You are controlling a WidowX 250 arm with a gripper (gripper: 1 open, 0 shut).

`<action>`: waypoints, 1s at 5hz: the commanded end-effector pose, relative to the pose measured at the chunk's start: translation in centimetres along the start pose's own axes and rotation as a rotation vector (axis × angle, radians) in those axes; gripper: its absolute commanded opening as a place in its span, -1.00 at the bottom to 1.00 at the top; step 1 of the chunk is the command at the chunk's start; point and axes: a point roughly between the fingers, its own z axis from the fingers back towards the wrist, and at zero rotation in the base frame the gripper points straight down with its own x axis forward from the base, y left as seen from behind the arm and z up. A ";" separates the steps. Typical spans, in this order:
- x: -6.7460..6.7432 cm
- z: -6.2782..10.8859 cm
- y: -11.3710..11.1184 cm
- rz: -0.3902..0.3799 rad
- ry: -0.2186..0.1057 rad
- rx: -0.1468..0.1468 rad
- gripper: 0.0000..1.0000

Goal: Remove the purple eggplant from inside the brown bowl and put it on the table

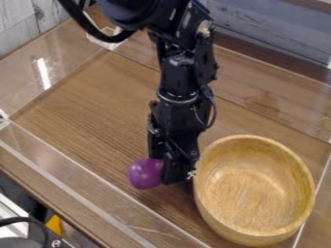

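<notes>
The purple eggplant (143,173) is outside the brown bowl (258,141), just to the left of its rim and low over the table (91,111). My gripper (158,178) points straight down and is shut on the eggplant, which bulges out to the left of the black fingers. I cannot tell whether the eggplant touches the tabletop. The bowl's light wooden inside shows nothing in it.
Clear acrylic walls (77,189) border the tabletop along the near and left sides. The bowl sits near the front right corner, its rim close to the gripper. Bare wood-grain surface stretches to the left and behind the arm (181,68).
</notes>
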 end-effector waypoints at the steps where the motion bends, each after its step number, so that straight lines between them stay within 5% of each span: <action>1: 0.6 1.0 0.6 0.020 -0.040 0.013 -1.00; 2: 0.6 1.0 0.7 0.025 -0.038 0.009 -1.00; 3: 0.4 0.9 0.8 0.037 -0.030 0.009 1.00; 5: -0.1 1.2 1.4 0.069 -0.014 0.019 1.00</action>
